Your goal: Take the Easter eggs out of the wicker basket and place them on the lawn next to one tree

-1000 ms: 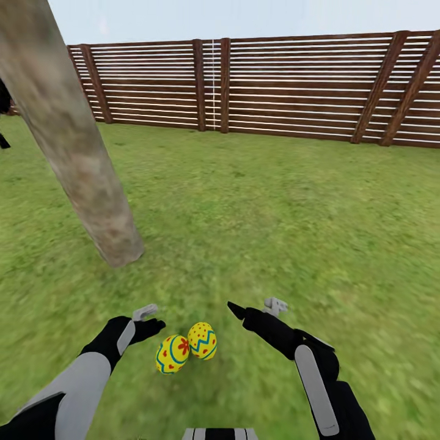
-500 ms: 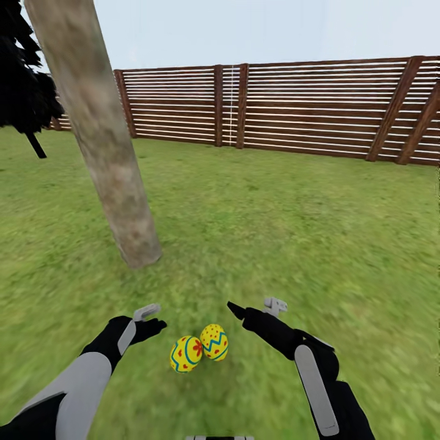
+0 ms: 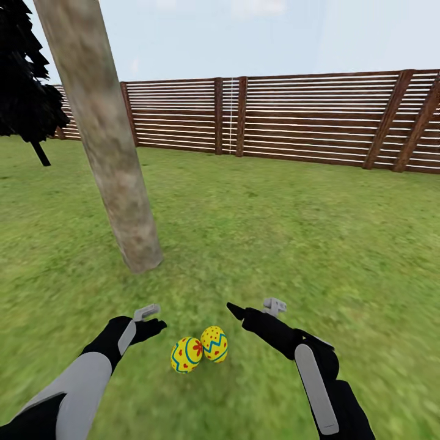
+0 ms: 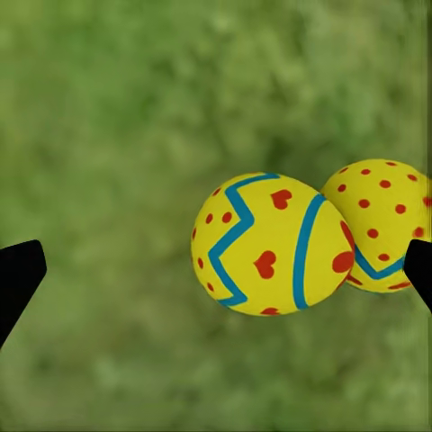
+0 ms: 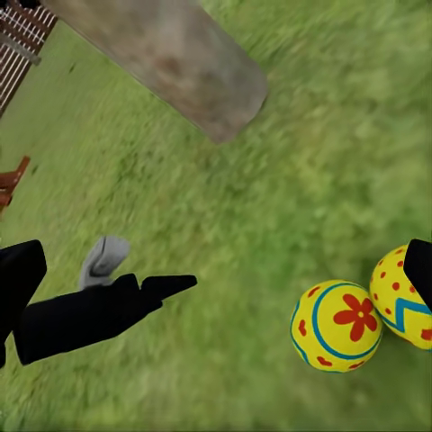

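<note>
Now, view by view:

Head view, eggs: two Easter eggs (image 3: 200, 349) lie touching on the lawn (image 3: 293, 244), near the robot, between its arms; the left egg (image 3: 186, 354) shows a red flower, the right egg (image 3: 214, 343) a blue zigzag.
Head view, tree: the pale trunk of the tree (image 3: 116, 177) meets the grass just beyond and left of the eggs, near them but apart.
Head view, claws: the left claw (image 3: 150, 322) hangs left of the eggs, the right claw (image 3: 244, 311) to their right; neither touches an egg.
Head view, surroundings: a slatted fence (image 3: 305, 116) closes the far side, and a dark tree (image 3: 24, 91) stands far left.
Left wrist view: both black fingertips (image 4: 18, 279) stand wide apart with nothing between them; the eggs (image 4: 270, 243) lie on grass below.
Right wrist view: its fingertips sit at opposite edges, apart and empty; the trunk (image 5: 171, 54), the left claw (image 5: 135, 288) and the pair of eggs (image 5: 337, 326) show beyond.
Risk: a third egg and the wicker basket are not seen, so I judge the task unfinished. A careless arm swing or base turn could knock these round eggs rolling away from the trunk.
</note>
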